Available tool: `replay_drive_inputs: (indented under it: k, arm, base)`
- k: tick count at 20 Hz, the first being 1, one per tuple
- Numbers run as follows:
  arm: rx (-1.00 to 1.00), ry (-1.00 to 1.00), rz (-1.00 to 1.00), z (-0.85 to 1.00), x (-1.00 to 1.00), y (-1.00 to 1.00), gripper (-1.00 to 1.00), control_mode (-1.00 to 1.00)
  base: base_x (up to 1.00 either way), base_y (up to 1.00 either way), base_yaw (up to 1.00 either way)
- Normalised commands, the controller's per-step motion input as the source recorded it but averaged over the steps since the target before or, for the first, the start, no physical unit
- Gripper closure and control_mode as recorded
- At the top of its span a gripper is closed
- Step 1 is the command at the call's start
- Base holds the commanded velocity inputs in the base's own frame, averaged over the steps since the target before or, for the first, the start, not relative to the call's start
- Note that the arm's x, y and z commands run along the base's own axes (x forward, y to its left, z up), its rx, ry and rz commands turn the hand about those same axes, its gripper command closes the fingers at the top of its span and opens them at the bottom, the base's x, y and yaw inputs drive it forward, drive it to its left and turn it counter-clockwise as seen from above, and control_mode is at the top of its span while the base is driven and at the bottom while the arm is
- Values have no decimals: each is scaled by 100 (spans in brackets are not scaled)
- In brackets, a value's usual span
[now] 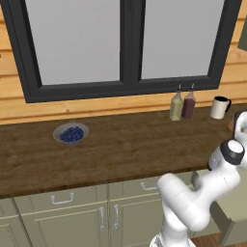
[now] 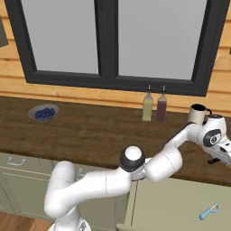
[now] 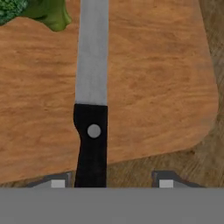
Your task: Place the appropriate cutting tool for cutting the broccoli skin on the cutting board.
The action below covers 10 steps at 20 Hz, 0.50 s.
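Even flat rendered light, soft low-resolution blur, faint shadows

Hand view: knife point(image 3: 92, 87) blade ran off the frame at 12 o'clock, tip unseen; handle butt was lost at 6 behind the grey band. Broccoli point(image 3: 33, 12) was clipped at 11, just a stalk and a bit of floret. Cutting board point(image 3: 153, 87) was cut off at 9 and 12. Couldn't tell if the fingertips point(image 3: 57, 183) touched the handle.

Right base view: gripper point(image 2: 221, 155) was half off the frame at 3, jaws not readable. Small blue tool point(image 2: 208, 211) at 5 was too small to ID.

Left base view: mug point(image 1: 220, 107) at 2 was near the edge; the arm's end ran out at 3.
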Motion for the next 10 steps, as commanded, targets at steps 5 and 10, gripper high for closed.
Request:
replay_drive_inputs:
  k: [5, 10]
  arm:
    - [9, 3, 0, 33, -2, -16, -100, -100]
    - [4, 0, 0, 54, -18, 0, -100, -100]
  base:
    - [0, 0, 0]
    - [0, 0, 0]
